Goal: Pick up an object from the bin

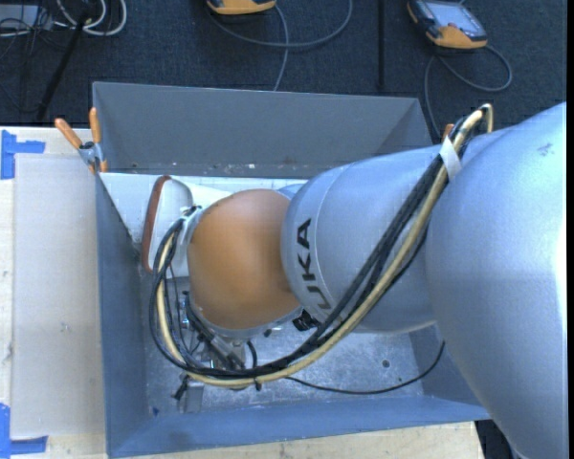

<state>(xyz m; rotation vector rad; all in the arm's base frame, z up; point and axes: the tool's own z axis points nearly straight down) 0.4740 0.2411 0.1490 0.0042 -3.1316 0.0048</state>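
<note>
Handling assessment: the white rounded piece (170,213) with a brown-orange edge, propped in the far left corner of the bin (124,352), looks light, stiff and smooth, probably slippery on its domed face, so the thin edge seems the better hold. Gripper (215,352) sits low nearby under the orange wrist cover (239,256); whether apart or together cannot be told
</note>
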